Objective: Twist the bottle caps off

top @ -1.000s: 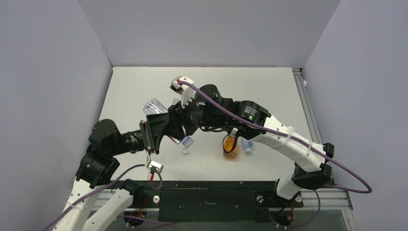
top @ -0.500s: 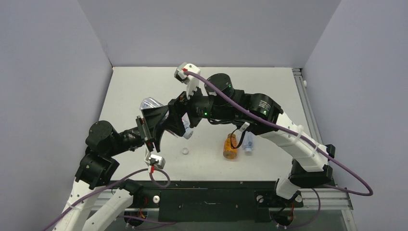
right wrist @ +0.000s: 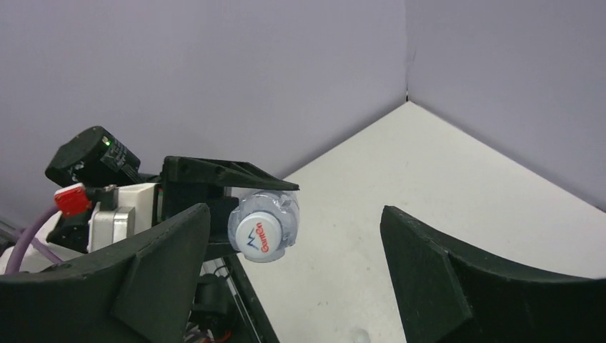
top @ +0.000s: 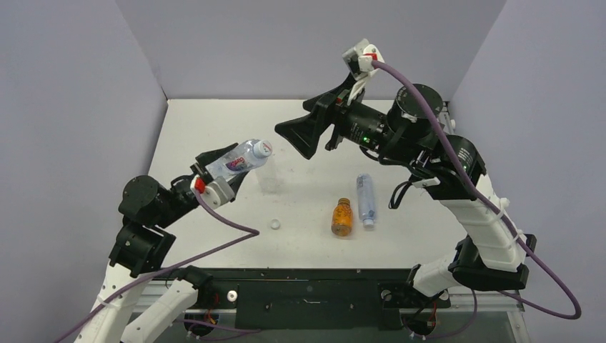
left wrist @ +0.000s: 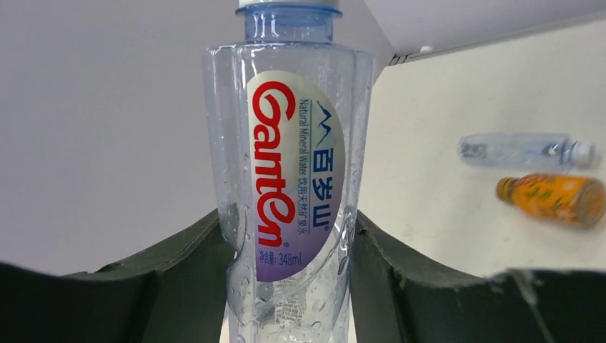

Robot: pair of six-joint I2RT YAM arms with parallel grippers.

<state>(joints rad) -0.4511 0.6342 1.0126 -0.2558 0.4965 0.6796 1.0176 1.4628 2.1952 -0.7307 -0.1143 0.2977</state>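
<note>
Above the left side of the tabletop (top: 214, 121), the left hand (top: 225, 168) clamps a labelled bottle (top: 239, 161) by its body. Its white cap (top: 264, 148) is on and faces the right hand (top: 293, 120), raised empty with jaws spread wide. An orange bottle (top: 342, 217) and a slim clear bottle (top: 366, 200) lie right of centre. A loose cap (top: 275, 224) sits nearer the front edge.

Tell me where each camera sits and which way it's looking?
Top: above and behind the arms, looking down at the table; shows both arms, left tool, right tool.
Left wrist: on the left arm, facing the labelled bottle between its own fingers.
Right wrist: on the right arm, facing that bottle's cap past its own fingers.
Shared: all three see that bottle.
</note>
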